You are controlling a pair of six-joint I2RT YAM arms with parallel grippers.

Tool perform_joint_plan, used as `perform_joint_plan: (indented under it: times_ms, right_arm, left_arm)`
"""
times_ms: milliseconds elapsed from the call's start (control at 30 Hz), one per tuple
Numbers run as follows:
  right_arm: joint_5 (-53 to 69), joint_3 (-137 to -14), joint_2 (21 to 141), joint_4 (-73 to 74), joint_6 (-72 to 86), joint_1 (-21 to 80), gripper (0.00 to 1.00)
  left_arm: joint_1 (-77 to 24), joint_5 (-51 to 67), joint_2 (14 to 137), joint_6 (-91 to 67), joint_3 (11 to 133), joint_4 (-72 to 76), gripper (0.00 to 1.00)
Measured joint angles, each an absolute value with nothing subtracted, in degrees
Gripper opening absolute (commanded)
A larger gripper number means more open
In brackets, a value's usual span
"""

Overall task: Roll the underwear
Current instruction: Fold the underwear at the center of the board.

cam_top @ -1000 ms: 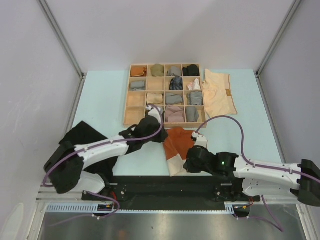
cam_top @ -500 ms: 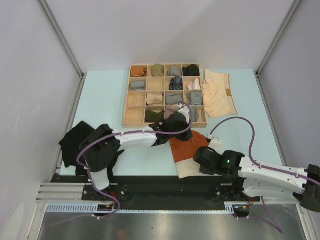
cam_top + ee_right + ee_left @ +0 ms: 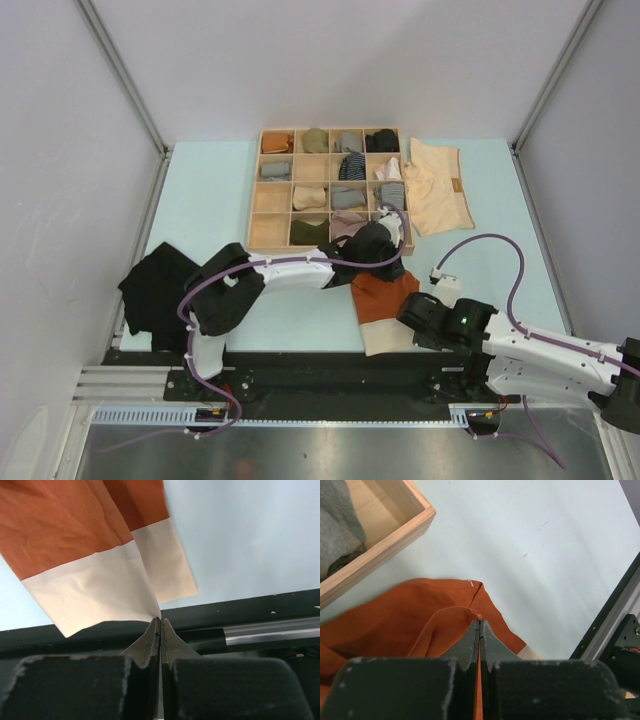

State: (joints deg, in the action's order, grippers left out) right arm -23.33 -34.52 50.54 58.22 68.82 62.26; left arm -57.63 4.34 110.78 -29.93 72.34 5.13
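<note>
Flattening rust-orange underwear [image 3: 385,293] | left hand [image 3: 479,626] pinches hem [image 3: 451,609], right hand [image 3: 159,622] pinches cream waistband [image 3: 100,600] | I should pull evenly, lay it square.

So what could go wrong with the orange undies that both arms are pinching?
1. The left tool and the right tool each grip only a thin edge of the orange underwear, so the cloth might slip free when pulled.
2. The left tool is close to the wooden tray; the cloth could catch on its corner.
3. The cream band lies by the black rail at the table's near edge and might snag there.
</note>
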Motion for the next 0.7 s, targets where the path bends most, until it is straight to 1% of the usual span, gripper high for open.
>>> perform_joint_plan:
  times_ms: [367,700]
  right_arm:
    - [-25.2,-34.5,51.0,59.7,68.8,60.6,0.00]
    - [-25.7,-34.5,54.5,59.4,68.6,59.5,0.00]
  left_arm:
    - [-57.6,5.2,116.0,-27.4,78.1,2.6,0.00]
    - [-57.6,5.8,117.3,-26.4,79.1,2.0,0.00]
